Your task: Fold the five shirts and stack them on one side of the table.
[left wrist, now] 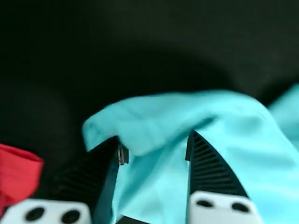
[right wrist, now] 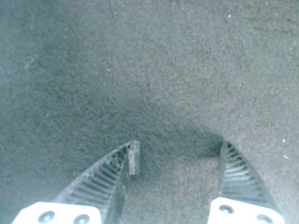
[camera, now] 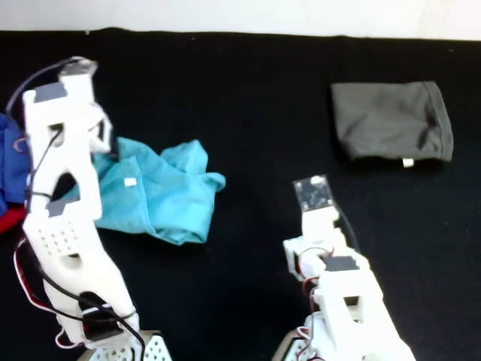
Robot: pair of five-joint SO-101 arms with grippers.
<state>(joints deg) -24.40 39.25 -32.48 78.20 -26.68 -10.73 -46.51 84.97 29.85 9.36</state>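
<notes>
Red cloth (camera: 6,219) and blue cloth (camera: 9,158) lie bunched at the far left edge of the black bench (camera: 263,90). We take them for shirts waiting their turn. Just beside them, our left hand (left wrist: 155,142) is down on the teal shirt (camera: 161,195). Its jaws stand apart with a raised ridge of the teal fabric lying between them, so we read it as straddling the cloth, not yet pinching it. The teal shirt itself is crumpled and spread unevenly left of centre, well apart from anything folded.

Further right, our right hand (right wrist: 178,149) is down on bare bench with its jaws wide and nothing between them. At the far right, toward the back, a grey shirt (camera: 391,120) lies folded into a neat rectangle, which we judge to be the start of the stack.

So one shirt looks done, and the step in hand is taking up the teal one. Next, the left hand needs to close firmly on that ridge. The right hand then needs to come across to a second edge, so we can spread the shirt flat before any fold.
</notes>
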